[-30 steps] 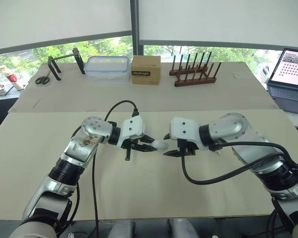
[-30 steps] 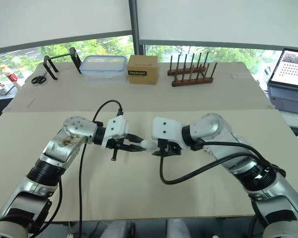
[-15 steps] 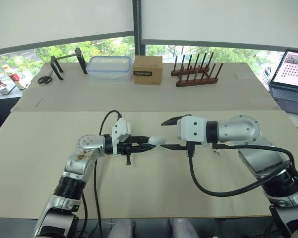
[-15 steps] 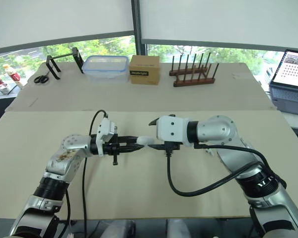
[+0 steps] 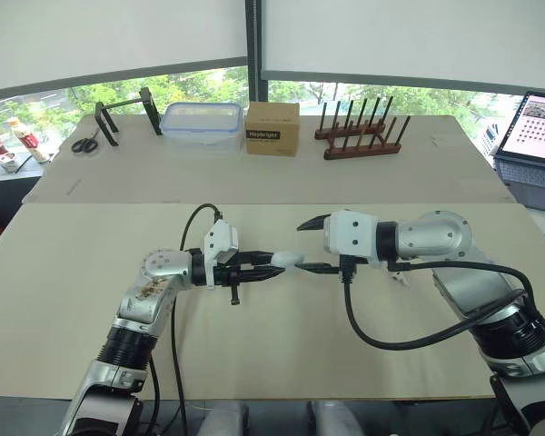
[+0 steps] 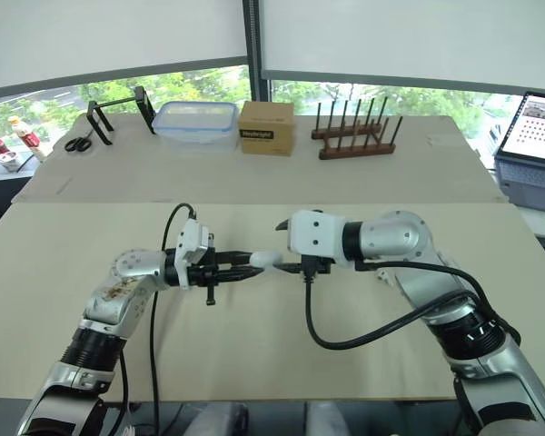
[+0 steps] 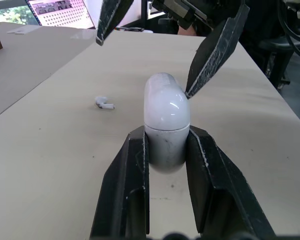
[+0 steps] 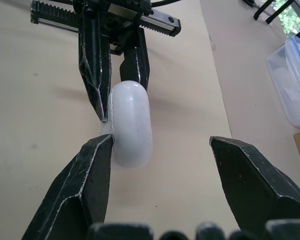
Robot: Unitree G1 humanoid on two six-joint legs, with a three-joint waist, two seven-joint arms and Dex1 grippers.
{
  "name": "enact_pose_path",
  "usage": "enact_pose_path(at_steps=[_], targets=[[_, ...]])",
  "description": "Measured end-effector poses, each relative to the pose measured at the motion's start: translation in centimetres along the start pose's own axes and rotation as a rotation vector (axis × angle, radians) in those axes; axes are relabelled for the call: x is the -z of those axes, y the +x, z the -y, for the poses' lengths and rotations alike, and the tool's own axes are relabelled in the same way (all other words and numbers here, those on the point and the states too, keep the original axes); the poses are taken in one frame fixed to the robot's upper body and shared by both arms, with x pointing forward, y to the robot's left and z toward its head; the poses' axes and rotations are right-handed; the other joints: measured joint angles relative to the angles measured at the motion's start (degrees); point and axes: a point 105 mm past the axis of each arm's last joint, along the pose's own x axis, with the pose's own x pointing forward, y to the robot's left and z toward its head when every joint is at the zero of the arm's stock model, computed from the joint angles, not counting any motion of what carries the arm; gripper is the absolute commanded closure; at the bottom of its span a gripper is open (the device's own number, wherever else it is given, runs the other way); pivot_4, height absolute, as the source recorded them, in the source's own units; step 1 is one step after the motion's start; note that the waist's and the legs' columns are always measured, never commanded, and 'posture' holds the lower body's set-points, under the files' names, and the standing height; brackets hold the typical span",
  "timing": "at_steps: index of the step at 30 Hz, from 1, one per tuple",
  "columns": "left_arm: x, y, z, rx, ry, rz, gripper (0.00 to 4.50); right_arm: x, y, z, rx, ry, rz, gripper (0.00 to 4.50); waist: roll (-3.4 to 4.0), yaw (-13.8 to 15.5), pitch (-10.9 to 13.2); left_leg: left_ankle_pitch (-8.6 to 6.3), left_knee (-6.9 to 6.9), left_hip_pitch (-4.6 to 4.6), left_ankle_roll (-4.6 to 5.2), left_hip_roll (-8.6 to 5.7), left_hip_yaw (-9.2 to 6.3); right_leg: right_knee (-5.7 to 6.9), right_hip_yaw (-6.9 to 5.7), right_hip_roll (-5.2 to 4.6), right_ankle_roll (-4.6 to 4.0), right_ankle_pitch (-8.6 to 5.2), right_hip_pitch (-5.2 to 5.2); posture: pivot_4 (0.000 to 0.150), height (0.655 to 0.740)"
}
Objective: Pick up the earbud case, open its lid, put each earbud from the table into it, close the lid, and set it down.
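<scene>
The white earbud case (image 7: 166,112) is held off the table with its lid closed, and my left gripper (image 5: 274,266) is shut on its lower half. My right gripper (image 8: 161,142) faces it from the other side and stands open. One right finger (image 8: 92,170) touches the side of the case (image 8: 132,122), while the other finger (image 8: 245,172) is well apart from it. A single white earbud (image 7: 104,104) lies on the tan table (image 5: 282,363) beyond the case.
Along the far edge stand scissors (image 5: 83,143), a black stand (image 5: 123,113), a clear plastic container (image 5: 197,123), a cardboard box (image 5: 272,127) and a wooden rack (image 5: 361,136). A laptop (image 5: 531,127) sits at the far right.
Over the last second both wrists turned and levelled out, and the right gripper opened a little more around the case. The left gripper kept hold of the case. Little has moved in the last half second.
</scene>
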Motion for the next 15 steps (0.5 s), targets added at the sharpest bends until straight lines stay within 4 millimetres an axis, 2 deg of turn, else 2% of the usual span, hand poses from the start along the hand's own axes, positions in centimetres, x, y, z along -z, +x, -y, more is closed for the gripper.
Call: enact_pose_path(at_steps=[15], targets=[[0.09,-0.11,-0.08,-0.006,-0.006,-0.009,3.98,-0.24,0.59,0.5,0.029,0.014,0.003,1.06,0.0,0.0,0.0,0.0,0.0,0.01,0.0,0.0,0.0,0.0,0.0,0.0,0.0,0.0,0.0,0.15,0.74]])
